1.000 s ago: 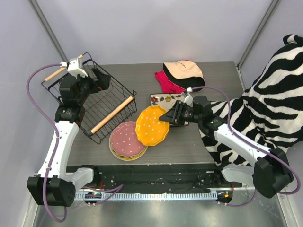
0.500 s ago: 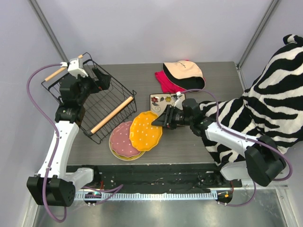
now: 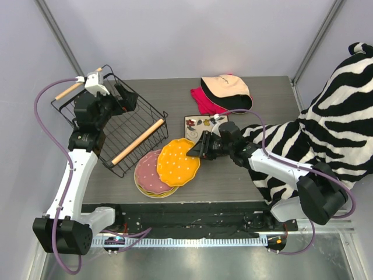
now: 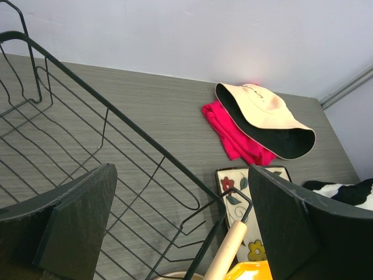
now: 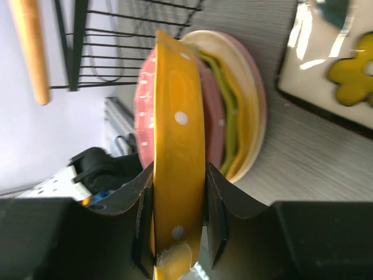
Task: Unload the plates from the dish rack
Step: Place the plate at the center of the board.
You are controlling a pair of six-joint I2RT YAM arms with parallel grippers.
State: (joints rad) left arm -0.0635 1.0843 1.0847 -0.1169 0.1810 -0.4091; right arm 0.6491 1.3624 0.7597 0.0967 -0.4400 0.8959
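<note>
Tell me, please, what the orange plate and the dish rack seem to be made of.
The orange plate: probably glazed ceramic; glossy, thick scalloped rim, white dots. The dish rack: thin black wire, likely coated metal, matte. Its handles: pale, unpainted wood rods by their look.

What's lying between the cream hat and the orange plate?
A square cream plate with painted flowers, flat on the table between the hat and the orange plate; the top view shows it best.
</note>
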